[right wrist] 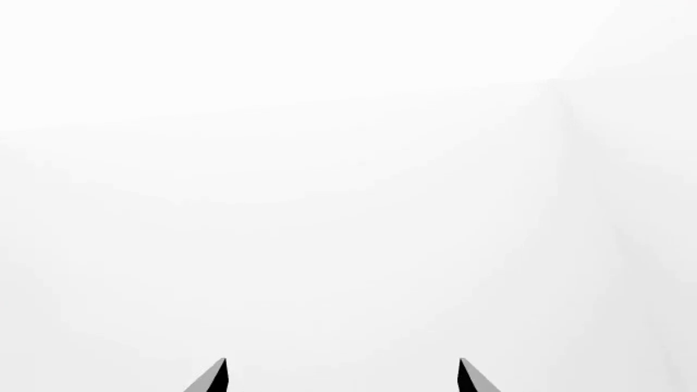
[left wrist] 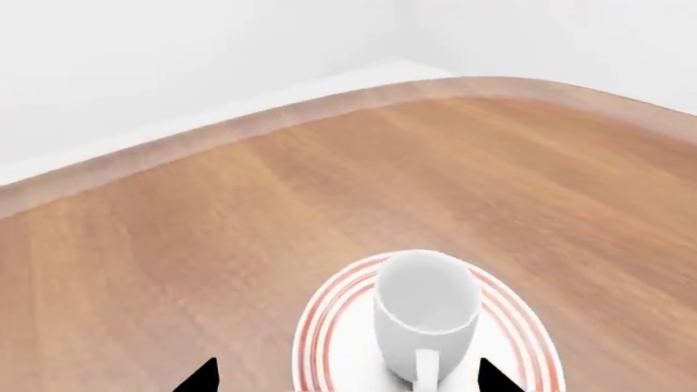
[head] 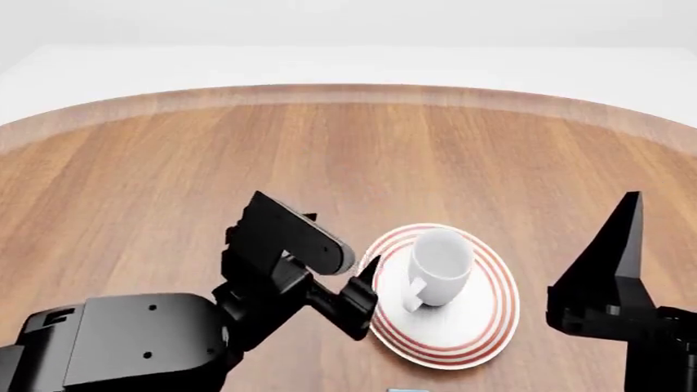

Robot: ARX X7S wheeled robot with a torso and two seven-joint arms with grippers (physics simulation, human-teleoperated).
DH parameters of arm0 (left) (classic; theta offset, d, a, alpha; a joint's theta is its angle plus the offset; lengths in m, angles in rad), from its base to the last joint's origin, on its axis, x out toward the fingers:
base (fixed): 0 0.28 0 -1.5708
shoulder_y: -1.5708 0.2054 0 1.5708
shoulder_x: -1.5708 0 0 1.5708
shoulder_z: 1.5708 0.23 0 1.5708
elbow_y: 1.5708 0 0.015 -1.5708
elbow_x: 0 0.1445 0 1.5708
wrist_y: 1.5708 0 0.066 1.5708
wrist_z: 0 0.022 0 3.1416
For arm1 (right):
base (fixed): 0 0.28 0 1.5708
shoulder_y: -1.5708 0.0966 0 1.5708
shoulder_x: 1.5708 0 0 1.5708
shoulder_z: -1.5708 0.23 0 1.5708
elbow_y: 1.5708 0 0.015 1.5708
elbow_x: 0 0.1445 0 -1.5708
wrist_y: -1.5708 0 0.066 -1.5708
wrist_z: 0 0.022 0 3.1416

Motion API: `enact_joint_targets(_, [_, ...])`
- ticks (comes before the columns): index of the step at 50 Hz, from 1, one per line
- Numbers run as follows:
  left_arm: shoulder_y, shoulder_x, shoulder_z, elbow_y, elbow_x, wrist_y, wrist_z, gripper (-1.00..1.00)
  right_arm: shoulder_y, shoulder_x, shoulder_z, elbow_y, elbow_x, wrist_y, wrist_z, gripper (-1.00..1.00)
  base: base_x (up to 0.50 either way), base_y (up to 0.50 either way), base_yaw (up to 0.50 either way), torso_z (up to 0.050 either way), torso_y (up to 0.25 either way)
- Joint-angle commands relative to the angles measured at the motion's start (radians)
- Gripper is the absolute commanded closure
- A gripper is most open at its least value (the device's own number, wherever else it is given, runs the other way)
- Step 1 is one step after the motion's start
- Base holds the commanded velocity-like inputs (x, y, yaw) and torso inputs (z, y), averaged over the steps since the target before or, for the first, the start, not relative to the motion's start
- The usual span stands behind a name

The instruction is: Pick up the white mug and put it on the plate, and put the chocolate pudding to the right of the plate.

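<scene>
White mug [head: 438,265] upright on the plate [head: 479,327] near the table [head: 326,155] front edge, left gripper [left wrist: 343,380] just beside it, fingers wide, holding nothing; right gripper [right wrist: 341,377] raised, spread, empty.

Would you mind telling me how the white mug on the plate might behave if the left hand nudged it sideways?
The mug looks like glossy ceramic, so it would probably slide on the smooth plate rather than grip. It stands upright and is fairly squat, so tipping seems unlikely unless pushed near its rim. Its handle faces the left hand, so a nudge there might spin it.
</scene>
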Motion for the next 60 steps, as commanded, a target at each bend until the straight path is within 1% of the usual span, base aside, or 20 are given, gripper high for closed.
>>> enact_joint_targets(1, [0.056, -0.069, -0.050, 0.018, 0.065, 0.084, 0.011, -1.00, -0.013, -0.013, 0.023, 0.002, -0.011, -0.011, -0.026, -1.00, 0.00, 0.00, 0.00, 0.000, 0.000])
enact_joint_targets(6, [0.074, -0.105, -0.070, 0.030, 0.087, 0.127, -0.006, -1.00, -0.014, -0.011, 0.021, -0.006, -0.013, -0.002, -0.021, -1.00, 0.00, 0.00, 0.00, 0.000, 0.000])
enact_joint_targets(11, [0.095, -0.162, -0.089, 0.047, 0.135, 0.175, -0.033, -1.00, 0.001, -0.008, 0.012, -0.019, -0.018, 0.021, -0.014, -1.00, 0.00, 0.00, 0.00, 0.000, 0.000])
enact_joint_targets(13, [0.104, -0.172, -0.094, 0.041, 0.139, 0.192, -0.028, -1.00, 0.003, -0.007, 0.010, -0.020, -0.020, 0.023, -0.013, -1.00, 0.00, 0.00, 0.00, 0.000, 0.000])
enact_joint_targets(14, [0.109, -0.176, -0.093, 0.026, 0.146, 0.189, -0.045, -1.00, 0.005, -0.007, 0.009, -0.018, -0.023, 0.025, -0.012, -1.00, 0.00, 0.00, 0.00, 0.000, 0.000])
enact_joint_targets(17, [0.136, -0.192, -0.098, 0.002, 0.166, 0.228, -0.040, -1.00, 0.004, -0.006, 0.008, -0.018, -0.025, 0.027, -0.011, -1.00, 0.00, 0.00, 0.00, 0.000, 0.000])
enact_joint_targets(22, [0.164, -0.218, -0.120, -0.021, 0.181, 0.283, -0.072, -1.00, 0.006, -0.004, 0.005, -0.020, -0.030, 0.038, -0.008, -1.00, 0.00, 0.00, 0.00, 0.000, 0.000])
enact_joint_targets(23, [0.176, -0.222, -0.126, -0.027, 0.185, 0.308, -0.064, -1.00, 0.008, -0.002, 0.005, -0.023, -0.030, 0.045, -0.005, -1.00, 0.00, 0.00, 0.00, 0.000, 0.000])
enact_joint_targets(24, [0.171, -0.230, -0.125, -0.028, 0.190, 0.295, -0.081, -1.00, 0.008, 0.000, 0.005, -0.026, -0.033, 0.051, -0.003, -1.00, 0.00, 0.00, 0.00, 0.000, 0.000])
enact_joint_targets(32, [0.193, -0.258, -0.132, -0.034, 0.220, 0.323, -0.104, -1.00, 0.004, -0.001, -0.005, -0.040, -0.056, 0.088, 0.015, -1.00, 0.00, 0.00, 0.00, 0.000, 0.000])
enact_joint_targets(33, [0.203, -0.259, -0.128, -0.043, 0.230, 0.326, -0.116, -1.00, 0.009, 0.002, -0.017, -0.079, -0.071, 0.168, 0.044, -1.00, 0.00, 0.00, 0.00, 0.000, 0.000])
enact_joint_targets(38, [0.208, -0.259, -0.129, -0.042, 0.233, 0.328, -0.118, -1.00, 0.008, 0.002, -0.038, -0.112, -0.086, 0.229, 0.064, -1.00, 0.00, 0.00, 0.00, 0.000, 0.000])
enact_joint_targets(39, [0.206, -0.260, -0.130, -0.041, 0.229, 0.326, -0.118, -1.00, 0.010, 0.002, -0.046, -0.128, -0.095, 0.267, 0.077, -1.00, 0.00, 0.00, 0.00, 0.000, 0.000])
enact_joint_targets(42, [0.205, -0.261, -0.131, -0.040, 0.230, 0.326, -0.117, -1.00, 0.009, 0.003, -0.070, -0.160, -0.112, 0.312, 0.087, -1.00, 0.00, 0.00, 0.00, 0.000, 0.000])
enact_joint_targets(60, [0.216, -0.262, -0.133, -0.034, 0.233, 0.333, -0.115, -1.00, -0.031, 0.000, -0.183, -0.280, -0.167, 0.452, 0.108, -1.00, 0.00, 0.00, 0.00, 0.000, 0.000])
